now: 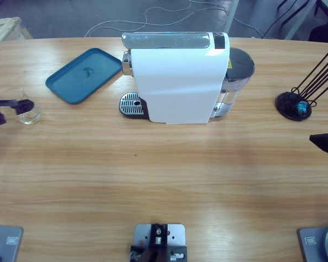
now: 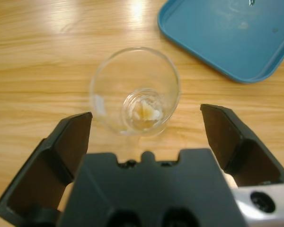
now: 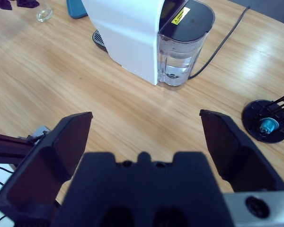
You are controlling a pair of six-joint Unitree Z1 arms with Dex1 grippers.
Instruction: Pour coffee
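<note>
Left hand (image 2: pixel 144 137), jaws apart and empty, faces the upright glass (image 2: pixel 135 92) standing just ahead on the tabletop (image 2: pixel 38 71); right hand (image 3: pixel 144 137), likewise apart, sits well away.

We read this as a lab or robot test space staged as a coffee corner, not a home kitchen. A long wooden table (image 1: pixel 164 174) carries a white capsule coffee machine (image 1: pixel 177 76) near its far edge, a blue tray (image 1: pixel 83 75) to one side, and a black wire capsule stand (image 1: pixel 295 105) toward the other end. Beyond the far edge we see grey floor (image 1: pixel 71 16) with loose cables (image 1: pixel 147 19) trailing across it, a wooden crate (image 1: pixel 5 28) at the corner, and metal frame legs (image 1: pixel 300 16).
</note>
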